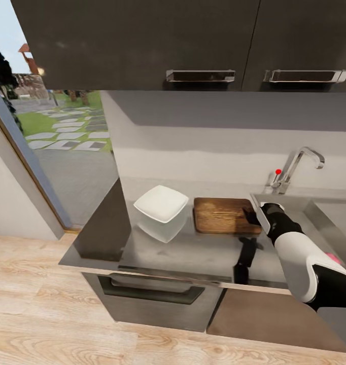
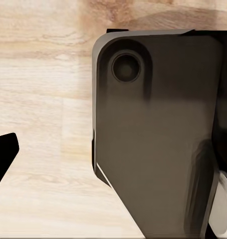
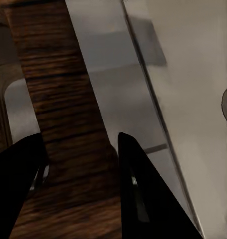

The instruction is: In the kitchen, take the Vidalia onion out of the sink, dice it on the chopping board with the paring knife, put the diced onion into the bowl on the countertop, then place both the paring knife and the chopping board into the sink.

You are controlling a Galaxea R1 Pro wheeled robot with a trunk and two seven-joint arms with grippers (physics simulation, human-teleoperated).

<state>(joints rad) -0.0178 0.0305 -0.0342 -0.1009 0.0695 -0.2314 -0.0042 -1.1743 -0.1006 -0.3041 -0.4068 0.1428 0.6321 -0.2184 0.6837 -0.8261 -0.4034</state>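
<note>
Dark wall cabinets (image 1: 142,43), wood floor (image 1: 36,304)

Right gripper (image 1: 255,215) down at the sink-side end of the chopping board (image 1: 221,215), board edge between the two fingers (image 3: 143,194). Sink (image 1: 315,210) directly beside the gripper, on the side away from the board, faucet (image 1: 295,170) behind it. Bowl (image 1: 161,203) beyond the board's far end, near it but apart. All resting on the countertop (image 1: 193,251), wall cabinets (image 1: 193,40) overhead.
</note>
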